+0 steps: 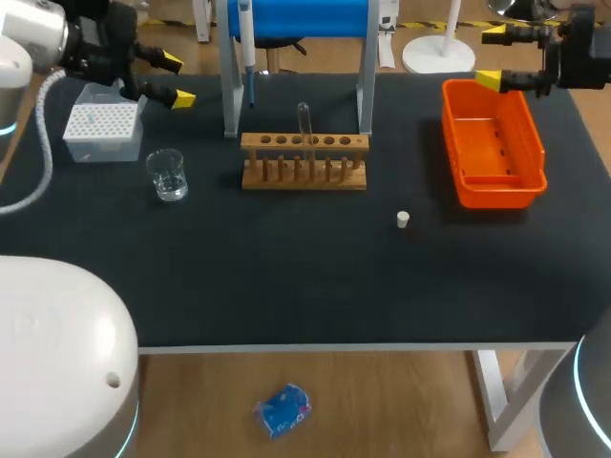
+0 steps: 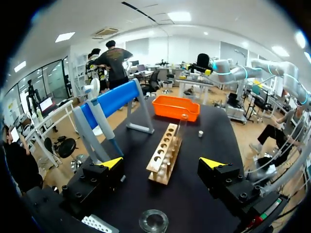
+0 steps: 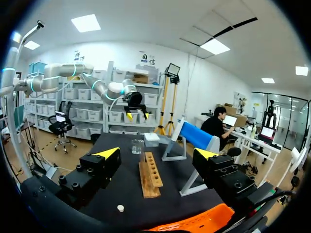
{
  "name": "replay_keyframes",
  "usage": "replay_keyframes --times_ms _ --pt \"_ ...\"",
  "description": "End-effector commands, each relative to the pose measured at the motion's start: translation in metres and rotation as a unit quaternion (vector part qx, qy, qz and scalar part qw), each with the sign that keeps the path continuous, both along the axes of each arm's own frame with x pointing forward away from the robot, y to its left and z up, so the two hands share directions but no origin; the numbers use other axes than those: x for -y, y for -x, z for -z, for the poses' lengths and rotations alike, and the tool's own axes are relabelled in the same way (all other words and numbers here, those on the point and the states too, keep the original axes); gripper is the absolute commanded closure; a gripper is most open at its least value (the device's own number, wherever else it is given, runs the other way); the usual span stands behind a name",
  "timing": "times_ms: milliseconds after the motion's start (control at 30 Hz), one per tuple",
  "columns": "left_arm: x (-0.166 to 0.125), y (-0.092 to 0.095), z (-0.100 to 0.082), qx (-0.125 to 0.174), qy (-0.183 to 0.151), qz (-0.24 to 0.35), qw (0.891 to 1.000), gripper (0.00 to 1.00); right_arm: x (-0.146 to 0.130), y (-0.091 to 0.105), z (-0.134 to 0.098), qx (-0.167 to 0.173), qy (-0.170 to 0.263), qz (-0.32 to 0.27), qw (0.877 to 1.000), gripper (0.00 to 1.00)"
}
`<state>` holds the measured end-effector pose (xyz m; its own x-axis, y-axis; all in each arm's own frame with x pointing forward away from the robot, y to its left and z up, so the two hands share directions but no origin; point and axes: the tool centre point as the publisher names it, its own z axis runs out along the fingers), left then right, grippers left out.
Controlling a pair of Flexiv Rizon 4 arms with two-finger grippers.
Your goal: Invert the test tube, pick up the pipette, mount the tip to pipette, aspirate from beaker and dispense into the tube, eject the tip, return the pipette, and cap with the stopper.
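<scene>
The left gripper (image 1: pixel 177 80) hangs wide open and empty at the far left, just beside the tip box (image 1: pixel 95 122). The right gripper (image 1: pixel 492 58), equally wide and empty, hangs over the far end of the orange bin (image 1: pixel 496 148). They seem parked aside to leave the middle reachable. There the test tube (image 1: pixel 304 119) stands untouched in the wooden rack (image 1: pixel 304 164), with the pipette (image 1: pixel 246 43) on the blue stand (image 1: pixel 301 17) behind. The beaker (image 1: pixel 168 176) sits left of the rack, and the stopper (image 1: pixel 403 219) lies nearer and to the right.

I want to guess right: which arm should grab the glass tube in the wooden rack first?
Probably left: the left gripper hangs nearer the test tube than the right gripper.
</scene>
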<state>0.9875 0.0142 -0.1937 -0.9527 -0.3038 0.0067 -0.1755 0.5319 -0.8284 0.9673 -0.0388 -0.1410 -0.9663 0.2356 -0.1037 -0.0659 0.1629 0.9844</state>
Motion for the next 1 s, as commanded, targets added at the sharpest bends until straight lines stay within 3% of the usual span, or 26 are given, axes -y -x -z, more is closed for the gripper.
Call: replay_keyframes --times_ms 33,267,300,367,533,933,1000 --pt "-0.001 -0.004 -0.001 -0.015 -0.004 0.019 1.0 0.0 0.001 -0.004 0.001 -0.004 0.002 -0.025 1.0 0.0" --pt "0.012 0.002 0.006 -0.016 0.026 0.037 0.999 0.0 -0.017 0.006 0.017 -0.018 -0.009 -0.03 0.999 0.0" --pt "0.015 0.004 0.009 -0.009 0.014 0.043 0.999 0.0 -0.022 0.009 0.021 -0.022 -0.011 -0.037 0.999 0.0" --pt "0.02 0.009 0.016 -0.012 0.024 0.057 0.998 0.0 -0.03 0.013 0.03 -0.026 -0.013 -0.04 0.999 0.0" --pt "0.028 0.015 0.034 -0.011 0.014 0.05 0.999 0.0 -0.055 0.02 0.043 -0.029 -0.012 -0.056 0.998 0.0" --pt "0.034 0.017 0.042 -0.005 0.019 0.036 0.999 0.0 -0.127 0.026 0.072 -0.032 -0.024 -0.107 0.993 0.0" --pt "0.034 0.017 0.042 -0.005 0.019 0.036 0.999 0.0 -0.127 0.026 0.072 -0.032 -0.024 -0.107 0.993 0.0"
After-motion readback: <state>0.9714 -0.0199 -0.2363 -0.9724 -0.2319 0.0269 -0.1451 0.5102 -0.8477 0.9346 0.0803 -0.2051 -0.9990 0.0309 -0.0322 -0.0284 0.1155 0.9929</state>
